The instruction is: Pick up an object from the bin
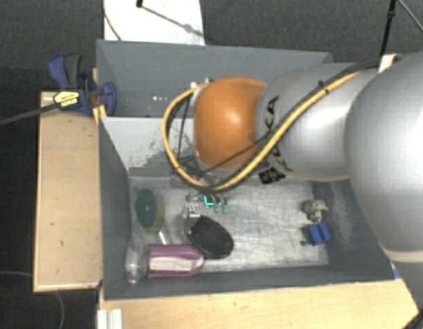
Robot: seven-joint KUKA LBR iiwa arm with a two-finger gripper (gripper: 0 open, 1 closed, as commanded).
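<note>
Hovering just above the black oval pad lying left of centre on the bin floor, the gripper, its opening indeterminable, faces a probably light, soft item best pinched across its narrow width.

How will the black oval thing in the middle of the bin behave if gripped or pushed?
The black oval thing looks low and flattish, so it probably won't roll or tip. Its matte surface suggests it isn't slippery. It lies close against the pink-and-clear item, so a push may shove that too.
</note>
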